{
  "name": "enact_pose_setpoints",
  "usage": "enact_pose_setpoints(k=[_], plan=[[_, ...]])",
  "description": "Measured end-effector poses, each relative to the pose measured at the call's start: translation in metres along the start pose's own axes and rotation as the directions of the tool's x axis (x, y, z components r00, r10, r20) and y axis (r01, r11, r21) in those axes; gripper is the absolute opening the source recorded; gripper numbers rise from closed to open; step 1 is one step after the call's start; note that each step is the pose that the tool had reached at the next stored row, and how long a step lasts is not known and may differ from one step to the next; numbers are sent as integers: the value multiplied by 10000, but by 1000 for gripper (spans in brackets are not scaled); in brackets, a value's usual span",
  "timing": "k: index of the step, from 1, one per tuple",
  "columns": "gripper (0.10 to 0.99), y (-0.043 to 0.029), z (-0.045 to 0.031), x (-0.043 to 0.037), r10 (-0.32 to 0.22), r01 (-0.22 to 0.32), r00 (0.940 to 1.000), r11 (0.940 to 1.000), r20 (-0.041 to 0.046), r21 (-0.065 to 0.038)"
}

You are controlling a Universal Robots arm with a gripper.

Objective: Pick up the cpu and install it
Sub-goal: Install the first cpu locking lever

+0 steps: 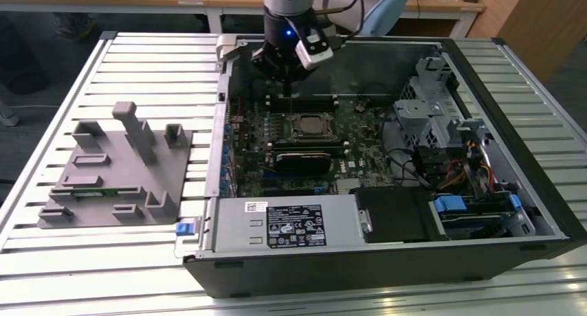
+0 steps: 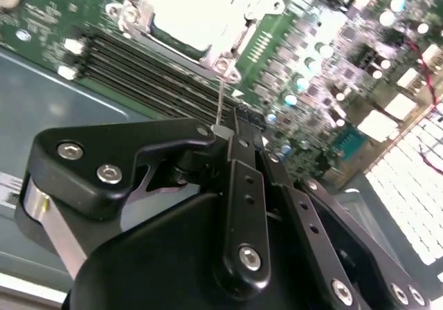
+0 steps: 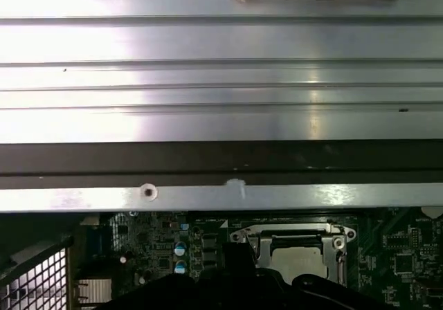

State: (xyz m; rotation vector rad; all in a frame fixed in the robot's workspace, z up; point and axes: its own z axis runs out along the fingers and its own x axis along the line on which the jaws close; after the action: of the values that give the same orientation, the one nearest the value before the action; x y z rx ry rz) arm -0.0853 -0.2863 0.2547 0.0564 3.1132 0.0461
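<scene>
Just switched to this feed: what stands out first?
An open computer case lies on the slatted table, motherboard exposed. The gripper hangs above the socket, where the cpu sits in its frame. A grey fixture plate rests at the exterior view's left.

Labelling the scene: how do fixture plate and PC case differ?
Colour: the fixture plate is grey, the PC case black. Shape: the fixture plate is a flat base with upright posts; the PC case is an open box showing the motherboard. Place: fixture plate at the exterior view's left, PC case to its right, beneath the tool. Both rest on the slatted table.
</scene>
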Motion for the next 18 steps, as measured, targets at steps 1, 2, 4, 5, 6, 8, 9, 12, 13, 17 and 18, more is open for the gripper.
enact_pose_setpoints(k=[1, 2, 4, 5, 6, 8, 9, 12, 13, 17, 18], plan=[[106, 1, 1, -32, -1, 1, 10000, 10000, 0, 0], [106, 2, 3, -62, -2, 2, 10000, 10000, -1, -1], [106, 4, 8, -103, -1, 1, 10000, 10000, -1, -5], [106, 3, 10, -115, 1, -1, 10000, 10000, -2, -47], [106, 1, 13, -120, 4, -4, 10000, 9998, -8, -197], [106, -7, 20, -129, 12, -13, 10000, 9987, -19, -512], [106, -14, 23, -133, 15, -17, 10000, 9982, -23, -591], [106, -21, 31, -154, 16, -18, 10000, 9981, -24, -616], [106, -22, 32, -160, 16, -18, 10000, 9981, -24, -616], [106, -32, 44, -184, 17, -18, 10000, 9981, -23, -618], [106, -38, 50, -190, 17, -18, 10000, 9981, -23, -617]])
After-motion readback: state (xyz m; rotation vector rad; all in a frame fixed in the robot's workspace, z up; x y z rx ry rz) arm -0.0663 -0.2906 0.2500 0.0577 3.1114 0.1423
